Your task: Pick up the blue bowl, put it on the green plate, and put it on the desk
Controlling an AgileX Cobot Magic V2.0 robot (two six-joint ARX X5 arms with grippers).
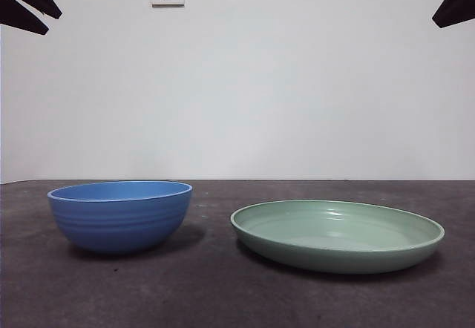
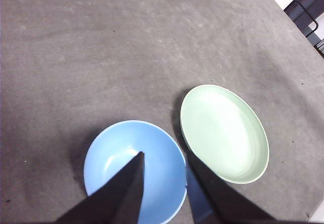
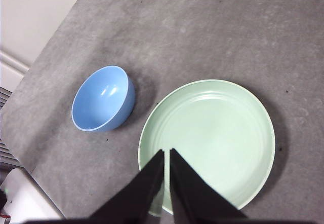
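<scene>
The blue bowl [image 1: 119, 215] sits on the tabletop [image 1: 208, 291] beside the green plate [image 1: 338, 235], not touching. The left gripper [image 2: 164, 171] hangs above the bowl, jaws open, holding nothing. The right gripper [image 3: 167, 155] waits over the plate, jaws almost closed and holding nothing. A pinch on the smooth rim could slip and tip the bowl.

My feeds sharp and evenly lit, soft shadows under blue bowl [image 1: 119, 215] and green plate [image 1: 338, 235], faint gloss inside both.
</scene>
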